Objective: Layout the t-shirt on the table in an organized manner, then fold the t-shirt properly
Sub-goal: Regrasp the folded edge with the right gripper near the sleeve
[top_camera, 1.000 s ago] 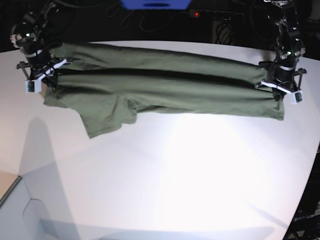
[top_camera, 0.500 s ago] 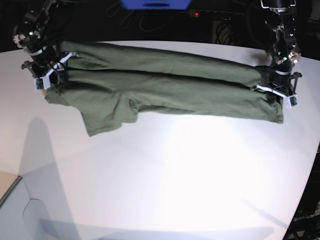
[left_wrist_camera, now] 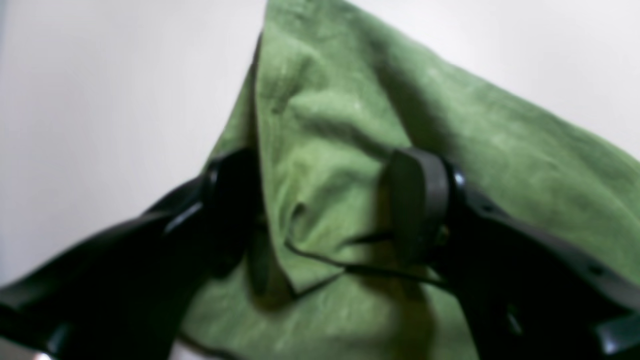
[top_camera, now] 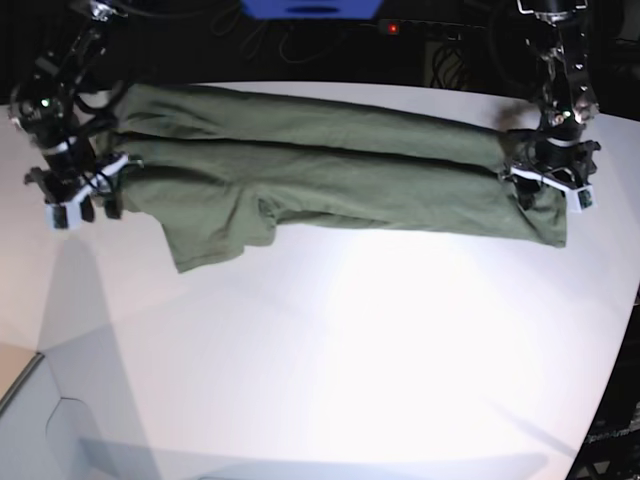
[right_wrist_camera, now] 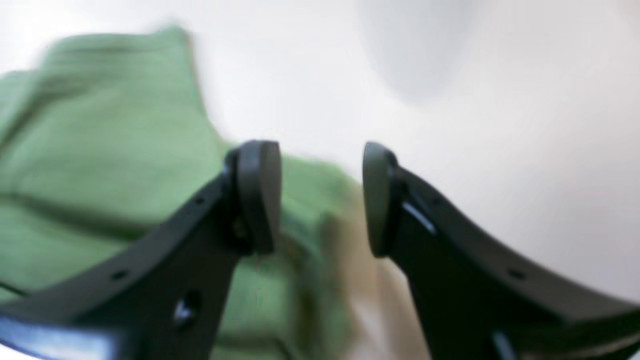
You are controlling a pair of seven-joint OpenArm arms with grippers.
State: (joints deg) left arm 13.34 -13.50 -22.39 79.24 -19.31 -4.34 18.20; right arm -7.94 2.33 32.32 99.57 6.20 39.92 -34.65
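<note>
Fingers parted on both sides as I read it: at the left of the base view my right gripper [top_camera: 72,205] stands with its fingertips [right_wrist_camera: 260,195] spread and nothing between them, just off the shirt's edge, and the olive t-shirt [top_camera: 330,170] lies in a long folded band across the far part of the white table [top_camera: 350,360], one sleeve poking out toward me. Over at the right end my left gripper [top_camera: 548,180] has its jaws apart too, yet they straddle a raised ridge of cloth [left_wrist_camera: 325,200]. Risk I see: a pad snagging that ridge as I lift away, dragging the fold open and skewing the band.
</note>
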